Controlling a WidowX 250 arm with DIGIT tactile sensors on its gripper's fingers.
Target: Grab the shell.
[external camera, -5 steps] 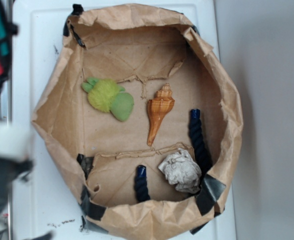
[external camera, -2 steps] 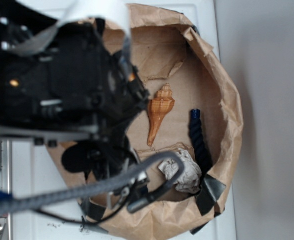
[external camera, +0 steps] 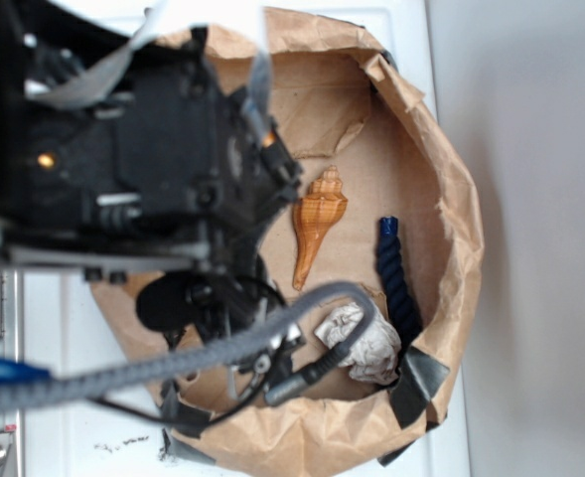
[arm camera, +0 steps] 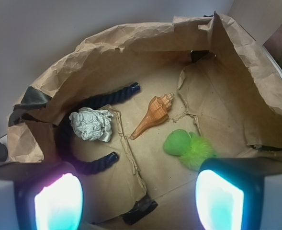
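Centrally, shell (arm camera: 152, 115) lies clear of bag walls (arm camera: 131, 38).

My arm (external camera: 143, 169): bulky black housing, small amber light, pale flat ribbon cable on top, grey braided cable (external camera: 203, 353) looping below. Pincer (arm camera: 141, 196): I see two fingers (arm camera: 58, 203), dark frames, glowing cyan-pink pads.

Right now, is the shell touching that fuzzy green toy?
Apart. In the wrist view, bare brown paper shows between the shell and the fuzzy green toy; the toy lies lower right of the shell, with a clear gap.
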